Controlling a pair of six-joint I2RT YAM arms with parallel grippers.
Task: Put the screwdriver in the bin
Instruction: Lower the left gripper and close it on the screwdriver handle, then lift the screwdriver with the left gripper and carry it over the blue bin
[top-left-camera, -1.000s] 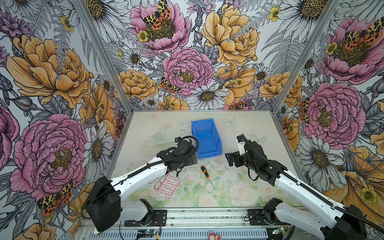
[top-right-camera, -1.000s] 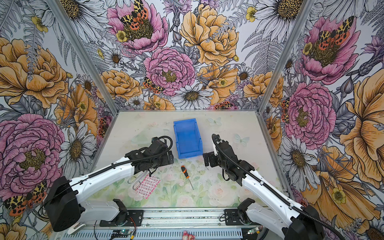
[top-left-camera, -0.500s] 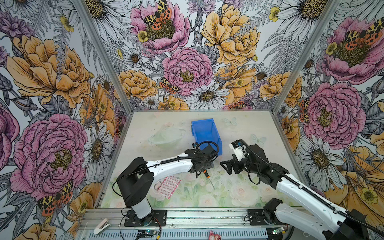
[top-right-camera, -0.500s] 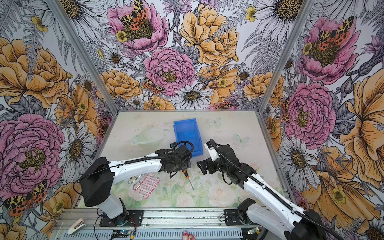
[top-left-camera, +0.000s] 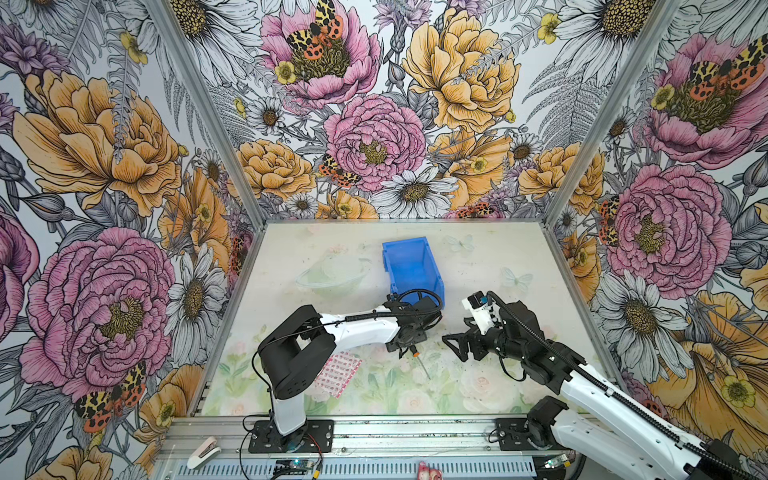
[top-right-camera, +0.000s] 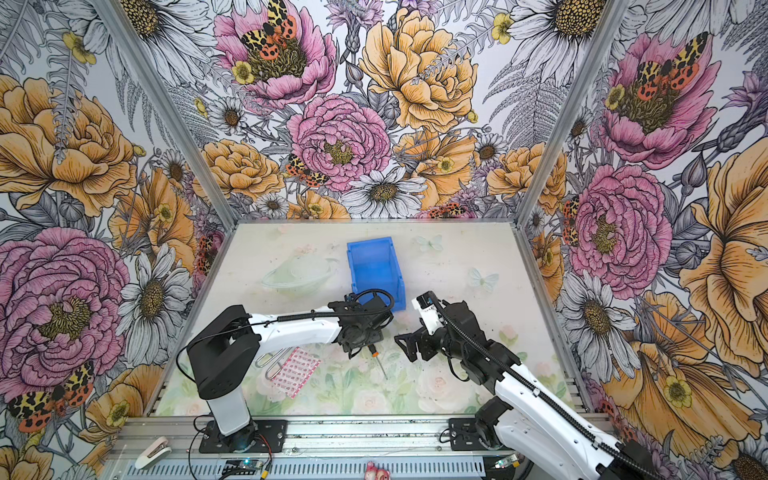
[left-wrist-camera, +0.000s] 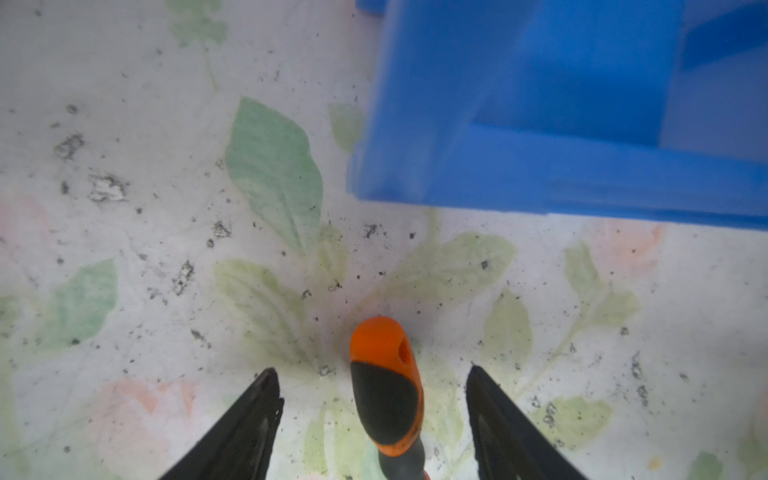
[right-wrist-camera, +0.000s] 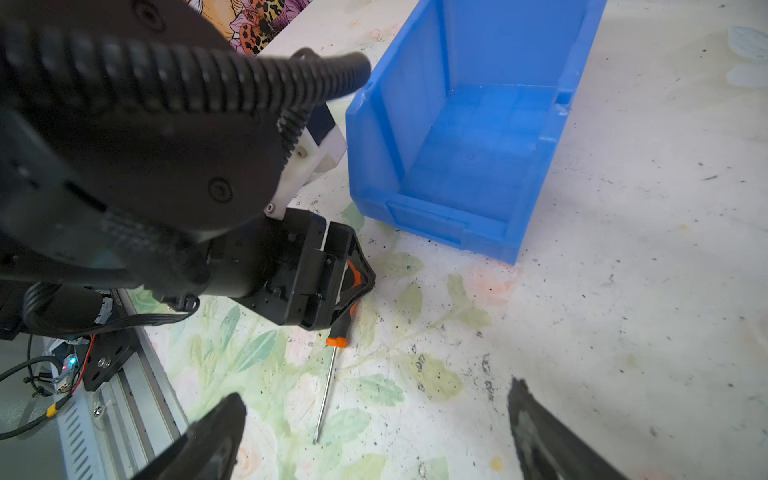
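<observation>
Floral tabletop (left-wrist-camera: 124, 249): the screwdriver (left-wrist-camera: 386, 399) lies flat near the bin (left-wrist-camera: 540, 166), handle between the parted jaws of the left gripper (left-wrist-camera: 370, 369) (neither touches it). An off-centre pinch could roll the rounded handle away; the right gripper (right-wrist-camera: 376, 390) hovers open, empty.

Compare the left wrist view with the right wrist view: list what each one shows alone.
Left wrist only: the left gripper with its fingers apart on both sides of the screwdriver handle, a gap on each side. Right wrist only: the thin shaft lying flat on the table, and the right gripper, open. Both: the blue bin and the orange handle.
</observation>
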